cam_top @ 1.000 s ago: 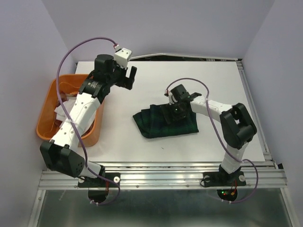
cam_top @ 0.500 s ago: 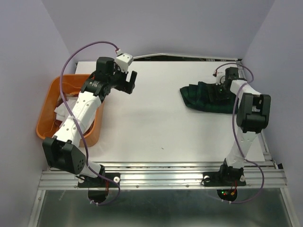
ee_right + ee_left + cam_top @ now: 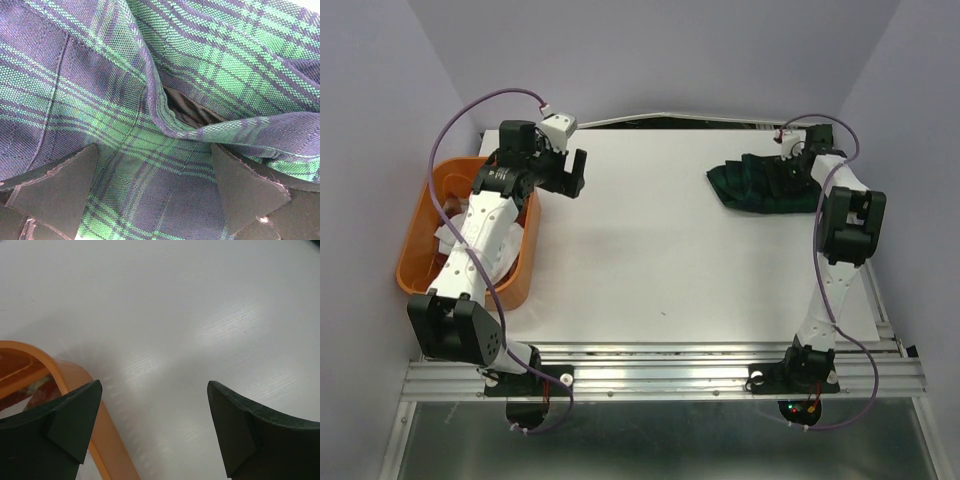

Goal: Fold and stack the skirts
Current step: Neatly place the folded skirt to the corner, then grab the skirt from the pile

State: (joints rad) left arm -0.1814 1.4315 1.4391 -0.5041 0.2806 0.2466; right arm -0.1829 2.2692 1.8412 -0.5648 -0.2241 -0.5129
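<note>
The dark green-navy plaid skirt [image 3: 755, 186] lies bunched at the far right of the table. My right gripper [image 3: 798, 172] rests on it. In the right wrist view the jaws stand wide apart [image 3: 155, 150], with the plaid cloth [image 3: 150, 90] and a raised fold under and between them. My left gripper [image 3: 570, 177] is open and empty [image 3: 154, 386] above the table by the orange basket's far right corner. The white skirt [image 3: 452, 236] lies in the basket. A bit of red-and-tan cloth [image 3: 44, 389] shows inside the rim.
The orange plastic basket [image 3: 420, 215] stands at the table's left edge; its rim [image 3: 75, 377] shows in the left wrist view. The white table [image 3: 650, 250] ends in a metal rail at the right [image 3: 850, 200]. Purple walls close in on both sides.
My right gripper has carried the green plaid skirt from the table's centre to the far right. My left gripper has moved a little left toward the basket.
</note>
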